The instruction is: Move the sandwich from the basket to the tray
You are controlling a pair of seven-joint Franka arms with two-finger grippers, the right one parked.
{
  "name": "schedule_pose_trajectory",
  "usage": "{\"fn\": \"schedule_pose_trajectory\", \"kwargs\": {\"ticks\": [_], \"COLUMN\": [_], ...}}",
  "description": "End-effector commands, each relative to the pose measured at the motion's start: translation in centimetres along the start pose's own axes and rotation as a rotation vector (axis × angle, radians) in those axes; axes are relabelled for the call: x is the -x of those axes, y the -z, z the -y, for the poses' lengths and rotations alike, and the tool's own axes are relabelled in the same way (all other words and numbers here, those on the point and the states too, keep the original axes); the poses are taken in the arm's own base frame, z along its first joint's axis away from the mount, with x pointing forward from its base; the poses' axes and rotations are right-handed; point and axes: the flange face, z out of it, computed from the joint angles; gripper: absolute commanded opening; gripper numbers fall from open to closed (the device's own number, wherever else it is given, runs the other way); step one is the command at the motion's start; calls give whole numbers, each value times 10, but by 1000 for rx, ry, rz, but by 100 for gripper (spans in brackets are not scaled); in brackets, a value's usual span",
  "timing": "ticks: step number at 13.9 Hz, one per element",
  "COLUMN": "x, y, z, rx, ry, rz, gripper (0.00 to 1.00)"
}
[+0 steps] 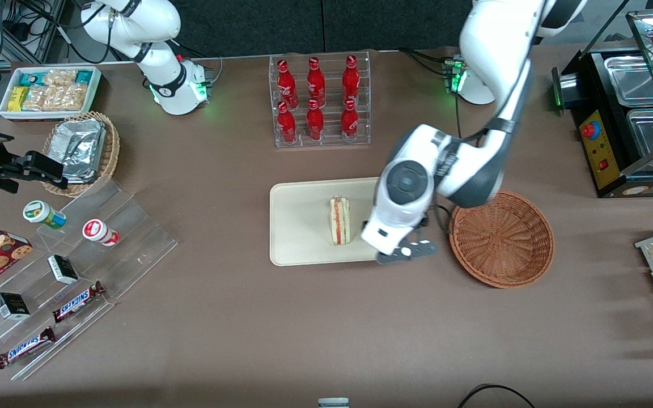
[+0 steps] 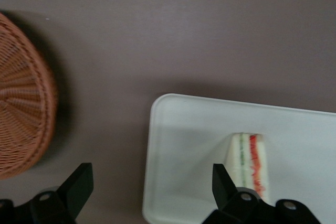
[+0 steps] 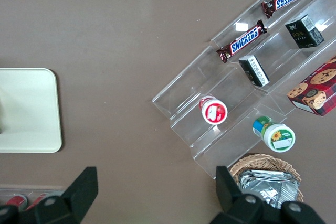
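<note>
One sandwich (image 1: 339, 221), triangular wedge, pale bread with red and green filling stripe: lying on the tray (image 1: 298, 226), toward the basket end of it, free of any grip.

One tray, cream, rectangular, low rim: on the brown table (image 1: 247, 328), just beside the basket, not touching it.

One basket (image 1: 502, 238), reddish-brown wicker, round and shallow: nothing in it, toward the working arm's end of the table.

One gripper (image 1: 403, 253), left arm: above the tray's basket-side edge, between sandwich and basket. Wrist view shows its fingers (image 2: 226, 182) spread wide, nothing between them, the sandwich (image 2: 247, 163) just beside one finger and the basket (image 2: 23, 124) off past the other.

Task status, judged: transfer done, sandwich on the tray and basket empty. Remaining, at most: lifting the arm clear of the tray.

Also present: rack of red soda bottles (image 1: 319, 102), farther from the front camera than the tray.
</note>
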Motion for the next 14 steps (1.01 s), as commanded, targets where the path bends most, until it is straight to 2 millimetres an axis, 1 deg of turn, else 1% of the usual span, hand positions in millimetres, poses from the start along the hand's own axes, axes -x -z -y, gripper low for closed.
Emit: {"fn": "schedule_pose_trajectory", "kwargs": {"ticks": [1, 2, 3, 5, 6, 7, 9, 10, 12, 14], "x": [-7, -8, -9, -5, -4, 0, 5, 9, 19, 30], "y": [32, 41, 53, 68, 77, 88, 108, 116, 134, 155], "z": [43, 56, 76, 104, 124, 144, 177, 190, 213, 242], "rx": [42, 55, 72, 73, 75, 82, 89, 82, 73, 72], "ry": [-6, 1, 24, 1, -17, -44, -64, -71, -146, -219], "rz": [36, 33, 34, 41, 48, 55, 81, 99, 114, 128], "gripper": [100, 100, 100, 100, 100, 100, 100, 100, 100, 100]}}
